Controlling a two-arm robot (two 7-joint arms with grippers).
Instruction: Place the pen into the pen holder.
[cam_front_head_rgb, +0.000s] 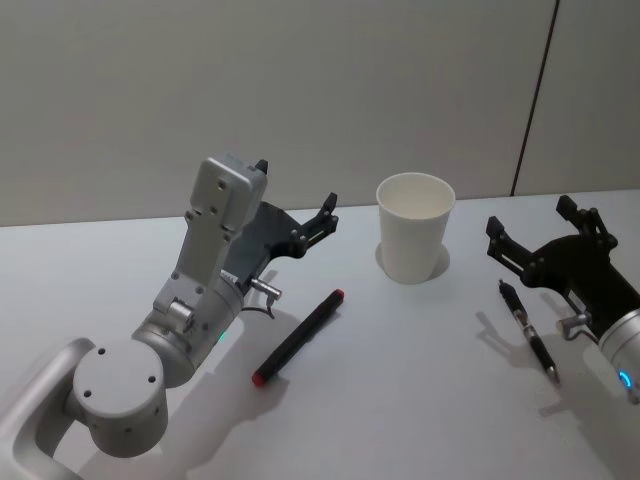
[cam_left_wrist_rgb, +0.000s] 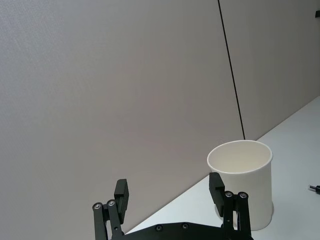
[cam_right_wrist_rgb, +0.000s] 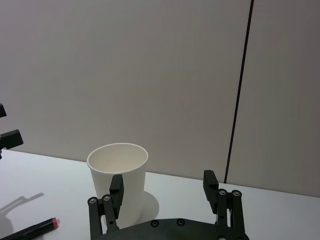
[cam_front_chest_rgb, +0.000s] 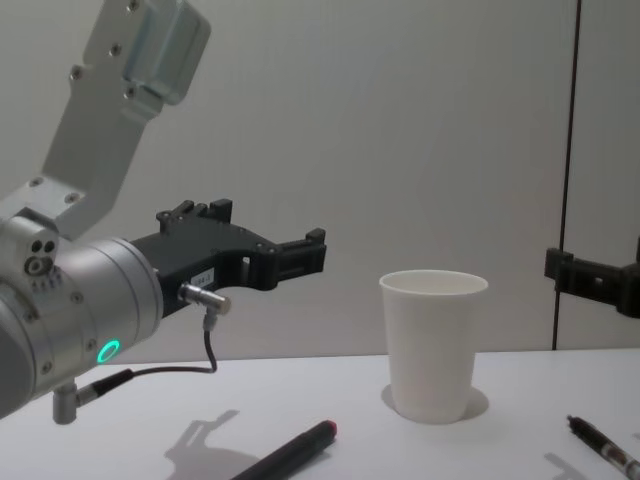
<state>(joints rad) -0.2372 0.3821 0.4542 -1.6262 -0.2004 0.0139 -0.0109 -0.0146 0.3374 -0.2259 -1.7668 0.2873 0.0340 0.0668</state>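
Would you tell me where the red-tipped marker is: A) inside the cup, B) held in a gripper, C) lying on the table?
C: the red-tipped marker lies on the table left of the cup; the left gripper and right gripper hover open.

We count one pen holder (cam_front_head_rgb: 414, 240), two pens, a red-tipped pen (cam_front_head_rgb: 298, 337) and a slim black pen (cam_front_head_rgb: 528, 330), and two grippers: left gripper (cam_front_head_rgb: 296, 185), right gripper (cam_front_head_rgb: 530, 215).
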